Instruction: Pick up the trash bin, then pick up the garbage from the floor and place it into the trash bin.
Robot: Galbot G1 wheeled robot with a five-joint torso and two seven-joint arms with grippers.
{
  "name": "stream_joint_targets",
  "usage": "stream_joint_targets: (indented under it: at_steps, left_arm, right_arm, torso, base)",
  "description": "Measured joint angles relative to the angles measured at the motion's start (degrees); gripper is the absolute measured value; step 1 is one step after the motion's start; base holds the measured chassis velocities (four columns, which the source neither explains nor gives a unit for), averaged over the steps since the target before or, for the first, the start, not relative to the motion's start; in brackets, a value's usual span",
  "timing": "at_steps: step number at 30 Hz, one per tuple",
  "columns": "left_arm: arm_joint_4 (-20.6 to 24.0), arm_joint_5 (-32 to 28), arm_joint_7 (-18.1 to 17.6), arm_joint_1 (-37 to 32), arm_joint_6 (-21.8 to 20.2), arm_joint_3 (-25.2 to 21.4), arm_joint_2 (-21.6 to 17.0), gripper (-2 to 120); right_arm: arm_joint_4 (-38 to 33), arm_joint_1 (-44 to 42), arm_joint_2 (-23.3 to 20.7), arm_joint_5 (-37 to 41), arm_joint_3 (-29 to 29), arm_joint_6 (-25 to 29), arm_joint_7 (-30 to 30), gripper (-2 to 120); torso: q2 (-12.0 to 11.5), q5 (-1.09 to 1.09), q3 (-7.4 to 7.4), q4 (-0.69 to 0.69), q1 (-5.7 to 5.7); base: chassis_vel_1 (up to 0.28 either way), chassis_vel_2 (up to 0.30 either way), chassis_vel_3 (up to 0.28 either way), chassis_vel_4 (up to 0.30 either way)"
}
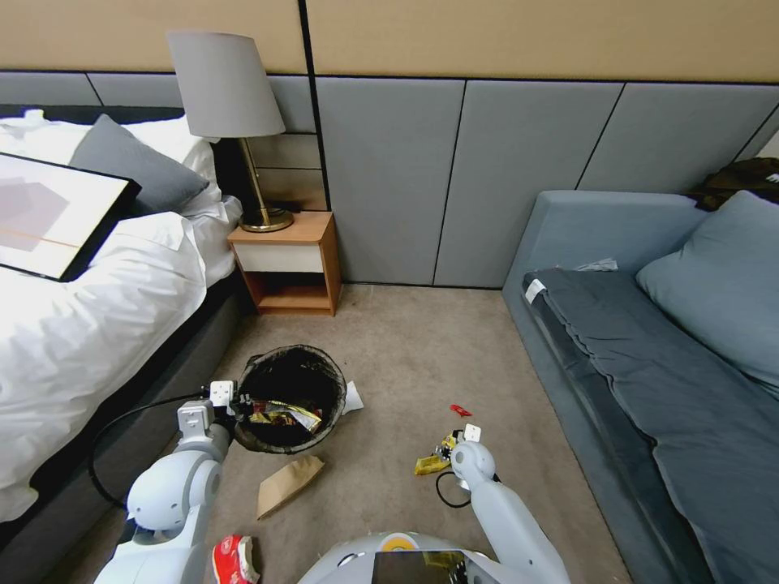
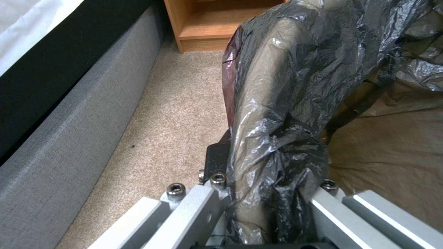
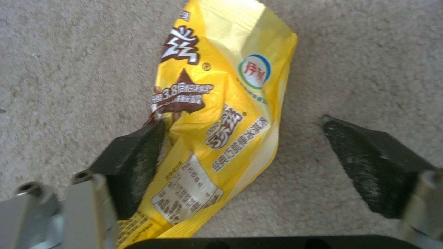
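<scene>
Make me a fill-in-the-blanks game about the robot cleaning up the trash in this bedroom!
1. The left gripper is clamped on the ____ liner of the trash bin.
2. The right gripper is open around a ____ snack packet on the carpet.
3. A flat brown paper bag lies on the ____.
4. On the nightstand stands a ____.

Missing words: black; yellow; carpet; lamp

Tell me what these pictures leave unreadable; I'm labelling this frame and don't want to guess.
- Left gripper, left wrist view: black plastic liner of the round dark trash bin covers its jaws.
- Red-and-white crumpled wrapper, head view: cut off by the bottom edge.
- Yellow snack packet, right wrist view: its lower end is hidden behind the right gripper, whose jaws stand apart.
</scene>
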State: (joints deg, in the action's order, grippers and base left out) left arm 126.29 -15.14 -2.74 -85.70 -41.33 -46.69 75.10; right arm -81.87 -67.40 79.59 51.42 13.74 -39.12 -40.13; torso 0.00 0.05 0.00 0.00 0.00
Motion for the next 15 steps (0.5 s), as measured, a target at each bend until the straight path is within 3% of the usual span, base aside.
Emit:
stream_joint_targets:
  at_steps: [6,15]
  left_arm:
    - [0.0,0.03,0.06,-0.11,0.0,-0.05,-0.05,0]
    - [-0.19,0.1,0.09,0.08,0.01,0.07,0.07,0]
  right_arm:
    - [-2.67,-1.39,-0.44,0.71,-0.83,-0.23,-0.56,66]
    - [-5.93,-2.47,-1.2,1.46,-1.87,-0.87,-1.05,30]
  torso:
    - [0.0,0.05,0.01,0.02,0.0]
    - [-0.01,-0.03,0.01,0.0,0.0]
  base:
    - [0.0,0.0,0.0,0.0]
    - [0.0,0.0,0.0,0.0]
